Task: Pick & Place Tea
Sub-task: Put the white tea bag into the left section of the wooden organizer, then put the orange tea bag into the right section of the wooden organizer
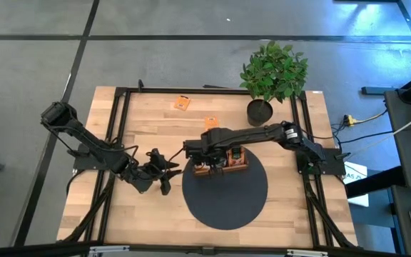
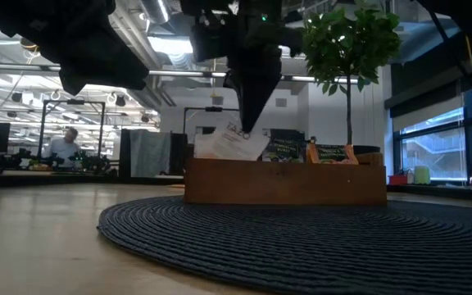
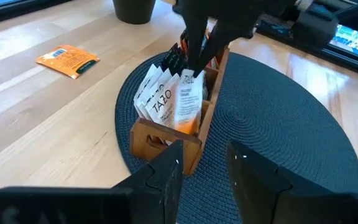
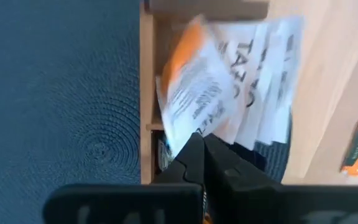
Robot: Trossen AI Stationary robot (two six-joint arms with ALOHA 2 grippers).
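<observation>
- High view showed the right gripper (image 1: 200, 158) reaching from the right side of the table (image 1: 148, 114) over the left end of the wooden tray (image 1: 223, 168), which sat on the upper part of a round dark mat (image 1: 227, 203).
- Its fingers were pressed together, pinching the top edge of a white-and-orange sachet (image 4: 194, 93) that stood tilted in the end compartment of the tray.
- Several more white sachets (image 3: 157, 99) leaned in a row in that same compartment, just beside the pinched one; dark ones showed in the compartments farther along.
- The left gripper (image 3: 201, 165) hovered over the bare wood beside the mat's left edge, jaws spread with nothing between them, pointed toward the tray.
- Two orange sachets lay flat on the table behind the tray: one (image 1: 183, 103) near the far edge, the other (image 1: 210, 122) closer to the tray, well apart from each other.
- A potted plant (image 1: 271, 75) stood at the far right of the table.
- Low view caught a person (image 2: 62, 144) far off in the room behind.
</observation>
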